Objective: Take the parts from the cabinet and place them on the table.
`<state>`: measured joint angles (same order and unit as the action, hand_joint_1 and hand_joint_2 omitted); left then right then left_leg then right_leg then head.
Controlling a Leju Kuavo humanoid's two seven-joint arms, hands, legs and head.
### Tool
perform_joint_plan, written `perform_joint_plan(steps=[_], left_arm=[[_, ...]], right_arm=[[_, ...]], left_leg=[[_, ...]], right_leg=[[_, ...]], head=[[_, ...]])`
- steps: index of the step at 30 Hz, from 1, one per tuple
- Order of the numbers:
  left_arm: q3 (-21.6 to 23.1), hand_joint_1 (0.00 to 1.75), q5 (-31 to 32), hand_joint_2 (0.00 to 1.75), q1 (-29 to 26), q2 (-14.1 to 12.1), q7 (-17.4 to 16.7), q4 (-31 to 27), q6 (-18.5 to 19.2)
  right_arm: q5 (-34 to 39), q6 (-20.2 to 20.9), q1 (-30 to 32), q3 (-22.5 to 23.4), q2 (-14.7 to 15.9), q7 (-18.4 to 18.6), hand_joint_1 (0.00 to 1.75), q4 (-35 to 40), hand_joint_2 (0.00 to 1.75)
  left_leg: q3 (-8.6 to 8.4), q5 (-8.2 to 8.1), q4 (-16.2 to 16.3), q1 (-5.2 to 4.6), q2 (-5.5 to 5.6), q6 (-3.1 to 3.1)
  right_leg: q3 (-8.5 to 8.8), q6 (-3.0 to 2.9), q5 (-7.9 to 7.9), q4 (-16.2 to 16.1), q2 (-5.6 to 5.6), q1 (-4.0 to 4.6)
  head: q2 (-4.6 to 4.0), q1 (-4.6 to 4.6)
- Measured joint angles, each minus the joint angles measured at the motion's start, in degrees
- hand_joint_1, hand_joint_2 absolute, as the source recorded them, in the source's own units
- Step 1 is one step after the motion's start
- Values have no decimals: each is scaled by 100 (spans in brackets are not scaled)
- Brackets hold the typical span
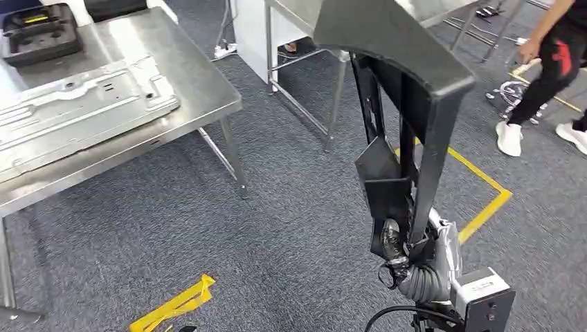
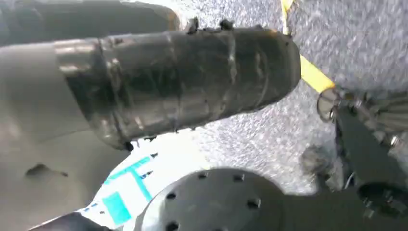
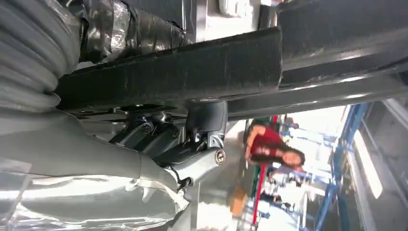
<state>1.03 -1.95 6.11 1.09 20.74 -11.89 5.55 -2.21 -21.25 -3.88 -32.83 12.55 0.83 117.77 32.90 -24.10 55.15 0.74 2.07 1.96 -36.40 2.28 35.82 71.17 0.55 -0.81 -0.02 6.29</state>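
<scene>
One long black part point(image 1: 408, 83) gripped at its lower end by right hand point(image 1: 401, 252), raised over carpet right of steel table point(image 1: 201, 90). Table carries flat metal panel point(image 1: 76, 111) and black tray point(image 1: 38, 31). Left hand point(image 2: 183, 82): grip state can't tell. Person point(image 1: 554, 62) walking far right.

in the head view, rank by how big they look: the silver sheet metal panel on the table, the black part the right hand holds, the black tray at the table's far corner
1. black part, though nearness to the camera inflates it, held in the right hand
2. sheet metal panel
3. black tray
</scene>
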Motion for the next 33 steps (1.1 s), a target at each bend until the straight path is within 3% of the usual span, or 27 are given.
perform_joint_plan(steps=[1,2,4,5,6,7,8,10,11,12,13,15,16,17,18,19,20,21,22,25,26,27,28,29,31,32,33], left_arm=[[0,0,0,0,-2,13,0,0,2],[0,0,0,0,-6,17,0,0,0],[0,0,2,0,-23,22,0,0,-2],[2,0,7,0,-20,22,0,0,0],[2,0,9,0,-15,22,0,0,0],[4,0,11,0,-6,24,-4,0,0],[4,0,11,0,-12,24,-9,0,0],[4,0,11,0,-42,24,-28,2,0],[4,0,11,0,-48,24,-35,2,-2],[4,0,11,0,-59,24,-37,2,-7],[4,0,11,0,-49,13,-42,2,-4],[4,0,11,0,-25,-39,-50,2,2],[7,0,15,0,-27,-68,-57,2,2],[11,0,20,0,-36,-85,-59,2,2],[15,0,24,0,-47,-96,-59,2,0],[18,0,30,0,-50,-96,-57,2,-9],[22,0,35,0,-46,-96,-52,2,-15],[24,0,37,0,-33,-96,-50,0,-24],[28,0,46,0,-12,-96,-48,0,-33],[39,0,48,0,-26,-96,-50,2,-48],[39,0,48,0,-33,-96,-50,0,-48],[42,0,50,0,-45,-94,-46,0,-50],[42,0,50,0,-39,-65,-42,2,-55],[42,0,50,0,-21,-26,-42,0,-57],[42,0,50,0,-5,4,-44,0,-66],[42,0,50,0,-8,17,-44,2,-63],[42,0,50,0,-17,22,-44,2,-66]], right_arm=[[0,0,11,0,4,2,175,-2,175],[0,0,15,0,7,2,175,-4,175],[2,0,14,0,22,4,175,-4,175],[2,0,12,0,28,4,175,0,175],[2,0,5,0,31,7,175,4,175],[2,0,5,0,31,7,175,9,175],[2,0,1,0,31,7,175,9,175],[4,2,2,0,33,11,175,9,175],[4,2,0,0,33,15,175,9,175],[18,7,-5,-2,28,29,175,7,175],[28,9,-4,-4,28,31,175,11,175],[46,11,18,-2,33,90,175,7,175],[48,11,26,-4,33,94,175,7,175],[48,18,25,-7,33,98,175,7,175],[48,20,25,-9,35,103,175,7,175],[50,20,24,-9,35,109,175,7,175],[50,20,23,-9,33,111,175,7,175],[50,20,23,-9,33,114,175,9,175],[50,20,20,-7,35,116,175,9,175],[52,24,13,-9,37,129,175,9,175],[50,24,9,-7,39,129,175,11,175],[50,24,2,-4,44,131,175,11,175],[50,24,3,-2,50,127,175,22,175],[50,22,4,-2,61,127,175,26,175],[52,22,30,-2,81,129,175,22,175],[52,22,36,-2,85,131,175,22,175],[52,22,34,-2,87,131,175,20,175]], left_leg=[[16,10,2,-8,79,2],[19,21,2,-14,156,-1],[19,44,2,-23,316,-21],[21,57,1,-26,388,-33],[42,79,2,-6,457,-57],[77,87,17,-38,522,-91],[105,113,6,-8,562,-132],[120,160,-49,26,684,-223],[118,159,-33,25,696,-250],[186,19,105,-22,362,-251],[372,-256,496,-28,108,-265],[784,-708,1433,-22,-98,-297],[911,-807,1746,-20,-124,-310],[903,-769,1790,-15,-138,-327],[742,-610,1550,-5,-153,-338],[453,-386,1076,-2,-206,-343],[101,-167,498,-3,-327,-339],[-159,-128,57,-9,-549,-323],[-171,-170,1,-41,-563,-261],[-101,-140,17,-66,-354,-146],[-112,-105,-14,-27,-286,-95],[-110,-88,-20,-6,-233,-70],[-94,-72,-20,3,-190,-45],[-74,-57,-20,3,-134,-22],[-34,-39,-15,-7,19,-3],[-26,-28,-14,-11,100,-6],[-27,-20,-13,-15,178,-13]], right_leg=[[-135,-11,32,248,-3,0],[-116,-35,-67,193,-7,0],[254,-121,-553,-606,-70,4],[508,-181,-800,-1136,-178,15],[709,-255,-908,-1578,-484,24],[734,-247,-891,-1691,-488,17],[724,-224,-904,-1687,-405,38],[726,-260,-932,-1711,-307,67],[769,-291,-1006,-1832,-220,-4],[799,-310,-1034,-1874,-143,9],[797,-339,-1049,-1886,-66,19],[778,-338,-1047,-1878,105,33],[768,-342,-1043,-1870,180,32],[762,-337,-1040,-1862,260,28],[761,-324,-1031,-1847,329,24],[763,-306,-1013,-1824,394,20],[768,-282,-988,-1794,465,16],[778,-252,-959,-1753,523,28],[758,-204,-919,-1709,559,77],[790,-135,-930,-1733,720,59],[793,-96,-901,-1724,750,58],[755,-42,-803,-1619,451,37],[619,-23,-592,-1308,178,18],[384,-9,-325,-793,44,5],[-90,3,37,173,-3,-2],[-178,-1,22,320,-4,-2],[-124,-25,-128,177,-8,-1]], head=[[0,2],[0,2],[0,0],[0,0],[0,0],[0,7],[0,-2],[0,-2],[2,2],[0,11],[0,50],[0,53],[0,50],[0,59],[2,59],[2,59],[0,59],[2,63],[0,59],[2,31],[0,31],[0,17],[0,7],[0,-4],[0,-7],[2,-4],[0,-7]])
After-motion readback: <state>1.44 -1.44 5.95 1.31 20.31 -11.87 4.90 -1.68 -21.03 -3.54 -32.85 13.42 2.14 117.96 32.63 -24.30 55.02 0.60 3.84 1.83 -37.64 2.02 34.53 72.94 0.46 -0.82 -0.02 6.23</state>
